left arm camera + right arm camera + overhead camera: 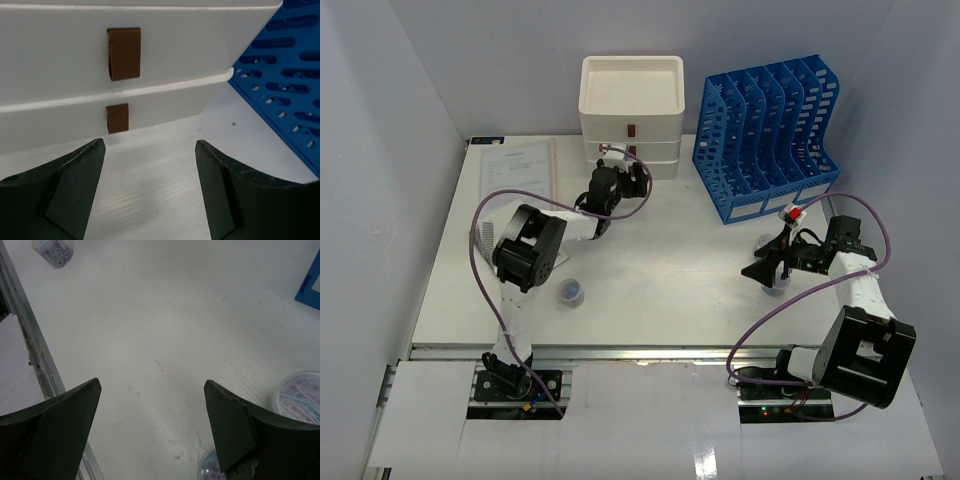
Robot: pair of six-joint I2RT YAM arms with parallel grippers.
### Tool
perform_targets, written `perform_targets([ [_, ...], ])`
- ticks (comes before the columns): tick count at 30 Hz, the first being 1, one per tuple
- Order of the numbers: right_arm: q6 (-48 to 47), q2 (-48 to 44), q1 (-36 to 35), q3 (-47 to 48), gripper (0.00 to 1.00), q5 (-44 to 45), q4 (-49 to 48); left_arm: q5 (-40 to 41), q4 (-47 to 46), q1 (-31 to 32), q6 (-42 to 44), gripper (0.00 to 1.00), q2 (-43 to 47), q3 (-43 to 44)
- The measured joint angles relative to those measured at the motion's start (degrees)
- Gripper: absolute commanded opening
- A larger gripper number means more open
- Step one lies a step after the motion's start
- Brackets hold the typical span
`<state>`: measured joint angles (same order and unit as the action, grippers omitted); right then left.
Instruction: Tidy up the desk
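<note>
Hovering at the drawer box [200,45], left gripper [150,150] has jaws spread, nothing between them, just short of the lower brown tab [117,118]; right gripper [150,385] also spread and empty, over the desk [670,270], which spans the whole workspace; paperclip jar [299,397] just beside its right finger; step looks like drawer handling; next move probably needs lining up on a tab, or closing on a jar.

Cream three-drawer box [631,100] at the back, brown pull tabs [123,53] on its drawer fronts, blue slotted file rack [765,135] just beside it on the right, printed sheet [517,170] lying flat at far left, small clear tub of coloured paper clips [570,291] near the front left, second clip tub [299,397] on the right.
</note>
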<state>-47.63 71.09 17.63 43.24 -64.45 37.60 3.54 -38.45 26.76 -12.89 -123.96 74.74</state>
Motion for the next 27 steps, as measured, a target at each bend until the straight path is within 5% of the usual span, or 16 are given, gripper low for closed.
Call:
perform_targets([
  [8, -0.01, -0.08, 0.00, 0.00, 0.90, -0.01, 0.00, 0.10, 8.00, -0.81, 0.80, 0.53, -10.08, 13.13],
  [14, -0.02, -0.24, 0.00, 0.00, 0.90, -0.02, 0.00, 0.39, 12.96, -1.92, 1.28, 0.03, -12.91, 17.99],
  [21, -0.48, -0.24, 0.00, 0.00, 0.90, -0.02, 0.02, 0.41, 12.84, -2.18, 1.63, 0.00, -12.76, 17.29],
  [27, -0.64, -0.24, 0.00, 0.00, 0.90, -0.03, 0.05, 0.09, 8.39, -2.20, 1.45, 0.00, -6.94, 7.10],
])
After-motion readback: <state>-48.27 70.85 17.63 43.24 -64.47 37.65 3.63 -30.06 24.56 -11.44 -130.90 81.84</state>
